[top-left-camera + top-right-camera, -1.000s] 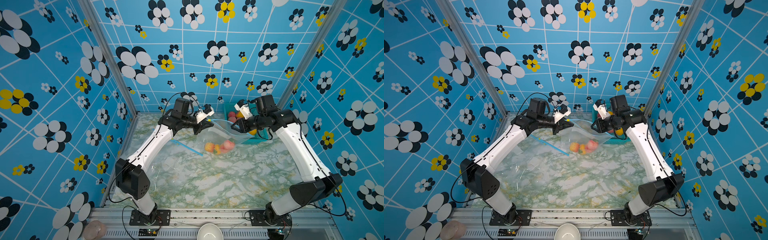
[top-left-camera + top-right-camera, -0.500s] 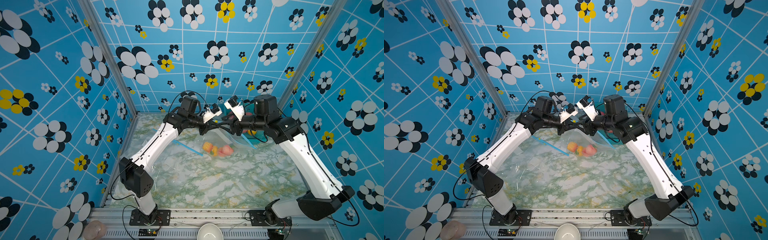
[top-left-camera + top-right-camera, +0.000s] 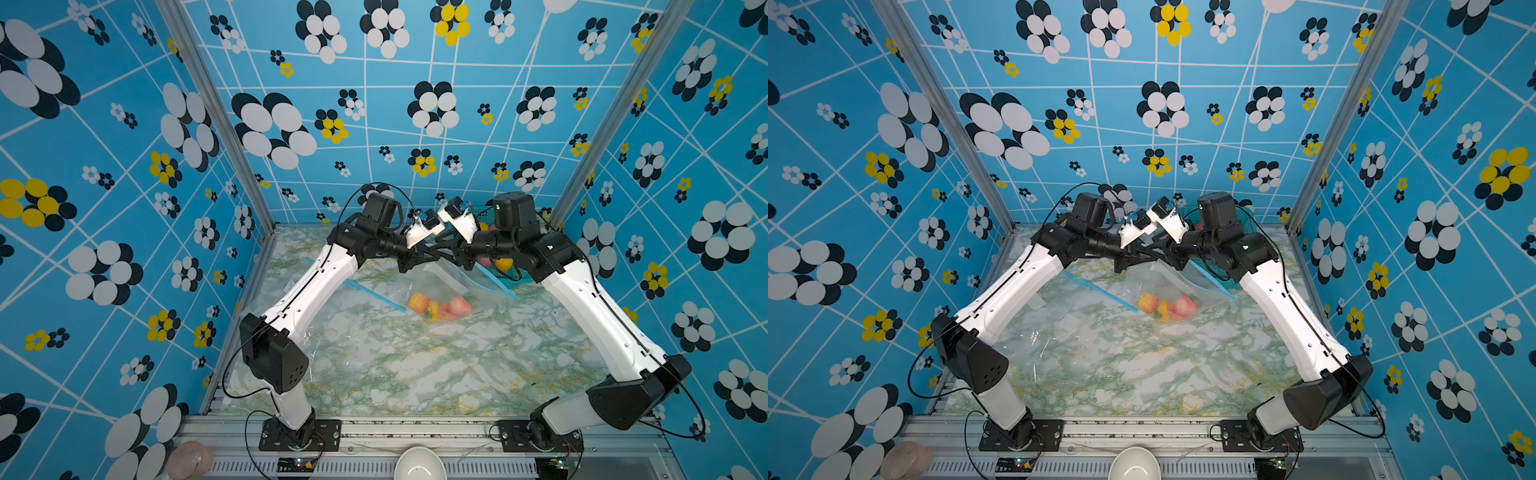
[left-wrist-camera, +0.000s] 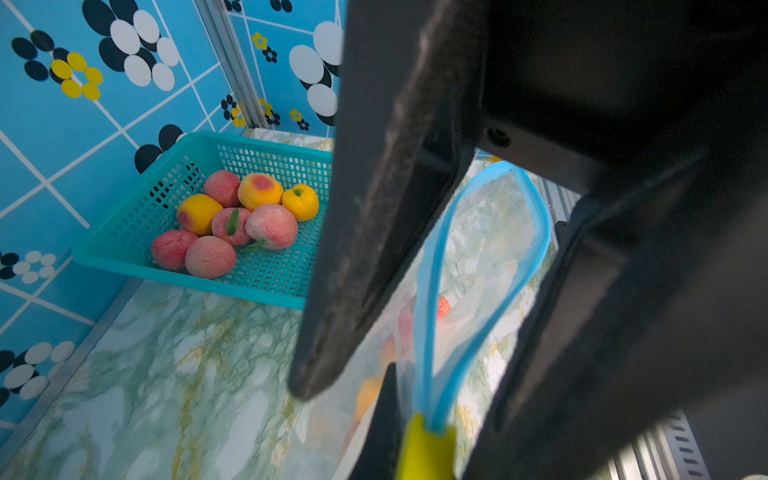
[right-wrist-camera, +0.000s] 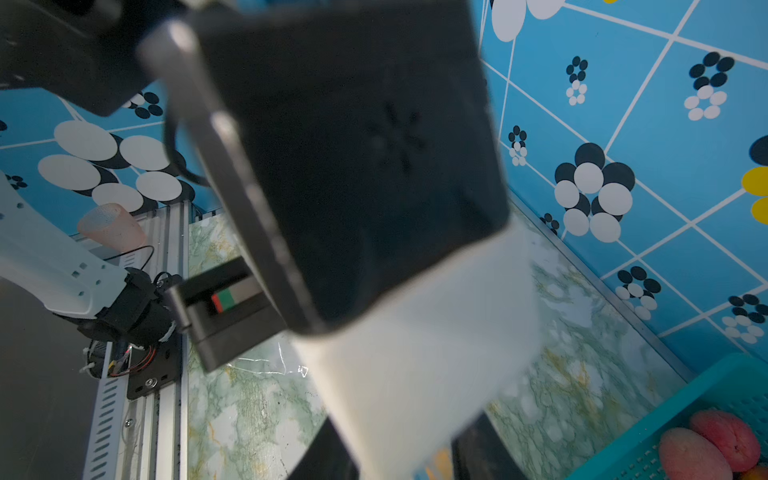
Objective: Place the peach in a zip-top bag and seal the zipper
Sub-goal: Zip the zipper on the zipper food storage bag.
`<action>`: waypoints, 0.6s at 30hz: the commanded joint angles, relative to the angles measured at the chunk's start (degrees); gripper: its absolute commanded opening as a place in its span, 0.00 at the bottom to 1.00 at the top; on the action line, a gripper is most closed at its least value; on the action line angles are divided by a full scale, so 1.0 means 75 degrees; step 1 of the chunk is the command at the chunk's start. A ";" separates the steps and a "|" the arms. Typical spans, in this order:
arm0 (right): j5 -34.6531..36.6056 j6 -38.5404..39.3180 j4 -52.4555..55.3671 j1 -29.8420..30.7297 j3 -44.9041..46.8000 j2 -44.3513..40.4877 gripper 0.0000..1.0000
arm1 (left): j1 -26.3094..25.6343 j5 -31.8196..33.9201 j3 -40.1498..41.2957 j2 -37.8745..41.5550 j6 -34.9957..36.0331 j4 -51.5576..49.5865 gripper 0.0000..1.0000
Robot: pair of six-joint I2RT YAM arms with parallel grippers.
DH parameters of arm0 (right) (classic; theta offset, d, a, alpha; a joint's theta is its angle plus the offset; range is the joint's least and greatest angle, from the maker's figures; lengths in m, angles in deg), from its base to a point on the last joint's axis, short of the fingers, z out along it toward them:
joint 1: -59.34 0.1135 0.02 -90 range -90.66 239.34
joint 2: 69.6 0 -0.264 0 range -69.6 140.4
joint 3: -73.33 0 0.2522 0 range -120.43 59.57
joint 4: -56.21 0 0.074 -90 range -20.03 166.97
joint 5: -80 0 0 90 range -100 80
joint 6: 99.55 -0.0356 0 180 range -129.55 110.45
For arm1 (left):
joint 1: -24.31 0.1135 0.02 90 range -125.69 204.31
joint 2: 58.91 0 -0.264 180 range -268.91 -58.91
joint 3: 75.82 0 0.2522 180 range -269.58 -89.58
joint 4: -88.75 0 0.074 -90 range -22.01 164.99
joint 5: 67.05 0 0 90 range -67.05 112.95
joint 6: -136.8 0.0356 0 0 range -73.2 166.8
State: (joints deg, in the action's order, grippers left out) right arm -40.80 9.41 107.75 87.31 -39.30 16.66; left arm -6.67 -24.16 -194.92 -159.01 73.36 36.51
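A clear zip-top bag (image 3: 451,276) with a blue zipper (image 4: 428,291) hangs above the marble table, and its bottom holds a peach (image 3: 457,307) with three other fruits. In both top views my left gripper (image 3: 432,251) is shut on one end of the bag's top edge. In the left wrist view the zipper gapes as a loop from my left gripper (image 4: 409,449). My right gripper (image 3: 442,243) meets the left one tip to tip. Its dark fingers (image 4: 374,249) stand apart on either side of the zipper loop, open.
A teal basket (image 4: 124,249) of several peaches (image 4: 270,226) and yellow fruits stands at the back right, behind my right arm. A second clear bag (image 3: 328,332) with a blue zipper strip (image 3: 374,293) lies flat at the left. A white bowl (image 3: 417,465) sits on the front rail.
My right arm has swung left from the basket to meet the left gripper at the bag's mouth. The left gripper has shifted slightly right with the bag, still shut on it.
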 commanded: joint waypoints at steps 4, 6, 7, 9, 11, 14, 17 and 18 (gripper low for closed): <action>-0.0389 0.0214 -0.0108 -0.0110 -0.0048 0.0228 0.30 | -0.0017 -0.0490 -0.0357 -0.0166 0.0129 -0.0274 0.00; -0.0588 0.0203 -0.0158 -0.0173 -0.0013 0.0230 0.23 | -0.0018 -0.0492 -0.0369 -0.0153 0.0126 -0.0292 0.00; -0.0676 0.0213 -0.0181 -0.0197 0.0019 0.0219 0.20 | -0.0017 -0.0492 -0.0369 -0.0145 0.0126 -0.0295 0.00; -0.0911 0.0249 -0.0187 -0.0233 0.0058 0.0197 0.16 | -0.0017 -0.0521 -0.0389 -0.0160 0.0121 -0.0292 0.00; -0.1118 0.0329 -0.0101 -0.0266 0.0090 0.0182 0.12 | -0.0017 -0.0526 -0.0421 -0.0166 0.0102 -0.0296 0.00; -0.1209 0.0436 0.0054 -0.0306 0.0116 0.0176 0.06 | -0.0021 -0.0530 -0.0495 -0.0207 0.0076 -0.0337 0.00; -0.1249 0.0454 0.0126 -0.0374 0.0202 0.0110 0.03 | -0.0029 -0.0527 -0.0520 -0.0213 0.0045 -0.0352 0.00; -0.1255 0.0418 0.0081 -0.0418 0.0270 0.0059 0.03 | -0.0027 -0.0516 -0.0538 -0.0234 0.0039 -0.0345 0.00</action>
State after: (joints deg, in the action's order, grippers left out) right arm -49.59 12.18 107.60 85.06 -39.06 17.62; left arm -6.37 -25.04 -196.58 -159.93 73.36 34.61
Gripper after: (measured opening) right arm 0.095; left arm 0.042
